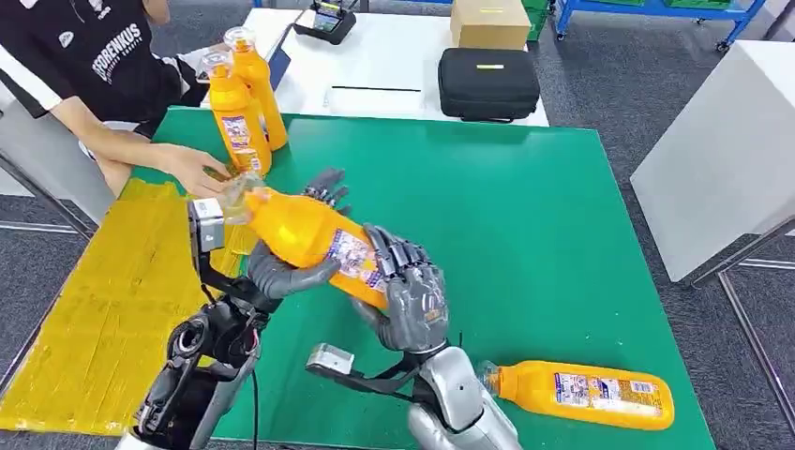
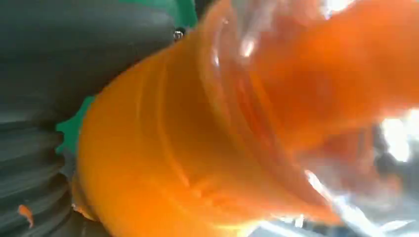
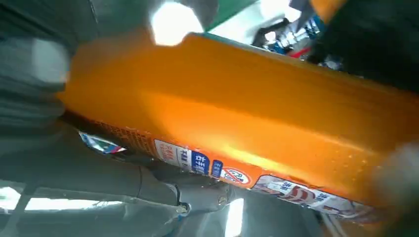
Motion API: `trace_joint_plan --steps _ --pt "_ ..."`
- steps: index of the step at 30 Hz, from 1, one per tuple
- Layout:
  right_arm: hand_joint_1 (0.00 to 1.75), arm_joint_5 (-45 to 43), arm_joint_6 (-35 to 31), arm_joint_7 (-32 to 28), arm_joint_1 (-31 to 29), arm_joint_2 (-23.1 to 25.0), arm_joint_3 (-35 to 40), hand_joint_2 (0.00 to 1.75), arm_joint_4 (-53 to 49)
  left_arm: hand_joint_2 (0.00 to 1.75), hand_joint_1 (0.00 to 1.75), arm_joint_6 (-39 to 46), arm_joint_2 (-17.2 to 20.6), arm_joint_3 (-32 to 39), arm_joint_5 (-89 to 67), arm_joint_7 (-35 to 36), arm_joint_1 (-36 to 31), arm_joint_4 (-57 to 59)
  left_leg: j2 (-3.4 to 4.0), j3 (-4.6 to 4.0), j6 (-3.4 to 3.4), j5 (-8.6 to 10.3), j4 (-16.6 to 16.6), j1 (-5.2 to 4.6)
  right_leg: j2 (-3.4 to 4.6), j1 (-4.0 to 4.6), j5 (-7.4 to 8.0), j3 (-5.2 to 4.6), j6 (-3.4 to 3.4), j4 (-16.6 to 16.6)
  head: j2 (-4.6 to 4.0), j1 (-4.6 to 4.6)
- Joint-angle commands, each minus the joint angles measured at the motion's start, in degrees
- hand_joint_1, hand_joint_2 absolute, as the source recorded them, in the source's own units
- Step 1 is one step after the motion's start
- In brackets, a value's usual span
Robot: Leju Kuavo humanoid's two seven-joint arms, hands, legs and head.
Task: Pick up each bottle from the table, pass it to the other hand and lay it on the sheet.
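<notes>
Both hands are on one orange bottle (image 1: 314, 239), held in the air above the green table (image 1: 525, 216), tilted, clear cap end toward the yellow sheet (image 1: 103, 309), base end toward the robot's right. Left hand (image 1: 286, 267) grips the upper half: thumb wrapped under the body, dark fingertips showing past the far side. Right hand (image 1: 408, 291) grips the labelled base end, fingers curled over the top of the label. Left wrist view is blurred: orange bottle body (image 2: 207, 128) right against the grey ribbed cover (image 2: 34, 168), a sliver of green table behind. Right wrist view: bottle (image 3: 247, 118) lies across the hand, label strip with blue and red print facing the camera, grey thumb (image 3: 99, 173) underneath and touching it. Second bottle (image 1: 581, 394) lies on its side on the table at the near right edge, beside the right forearm, cap pointing toward the arm. Two more bottles (image 1: 246, 98) stand upright at the far left corner of the table, touching or nearly so. Person in a black shirt (image 1: 94, 56) sits at that corner, one hand (image 1: 197, 169) resting at the base of the nearer standing bottle. Behind the green table: white table (image 1: 394, 70) with a black case (image 1: 487, 82) and a cardboard box (image 1: 489, 23).
</notes>
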Motion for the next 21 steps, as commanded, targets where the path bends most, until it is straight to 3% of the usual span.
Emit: trace_joint_plan --steps 1,7,8,9,21 --pt "1.75 0.9 0.1 -1.0 -0.7 -1.3 6.6 1.75 1.8 1.75 0.0 -0.3 0.5 -2.2 0.0 0.2 -3.5 5.5 -0.02 0.2 -0.11 -0.08 0.0 0.04 -0.1 0.05 -0.1 0.22 -0.11 0.0 0.0 -0.04" --pt "1.75 -0.6 -0.9 -2.3 -0.6 -1.7 8.0 1.75 0.8 1.75 0.0 0.6 0.5 -2.3 0.3 0.0 -3.9 6.6 -0.03 0.26 -0.15 -0.12 0.0 0.06 -0.13 0.07 -0.13 0.29 -0.14 0.0 0.0 -0.02" --pt "1.75 -0.8 -0.6 -2.2 -0.7 -1.7 8.3 1.75 0.9 1.75 1.1 1.2 0.3 -1.9 0.5 -0.4 -3.8 6.6 -0.02 0.36 -0.19 -0.17 0.0 0.08 -0.15 0.1 -0.18 0.4 -0.18 0.0 0.0 0.0" --pt "1.75 -1.1 -0.4 -2.2 -0.7 -1.7 8.3 1.75 1.1 1.75 1.75 1.5 0.2 -1.8 0.5 -0.4 -3.8 6.5 -0.02 0.16 -0.11 -0.07 0.0 0.04 -0.09 0.05 -0.07 0.18 -0.1 0.0 0.0 -0.02" --pt "1.75 -1.7 0.3 -2.7 0.5 -1.9 7.8 1.75 2.6 1.75 1.75 6.4 -1.9 3.8 5.7 -6.6 -0.6 1.3 0.01 0.4 -0.19 -0.22 0.0 0.09 -0.13 0.11 -0.22 0.43 -0.18 0.0 0.0 0.0"
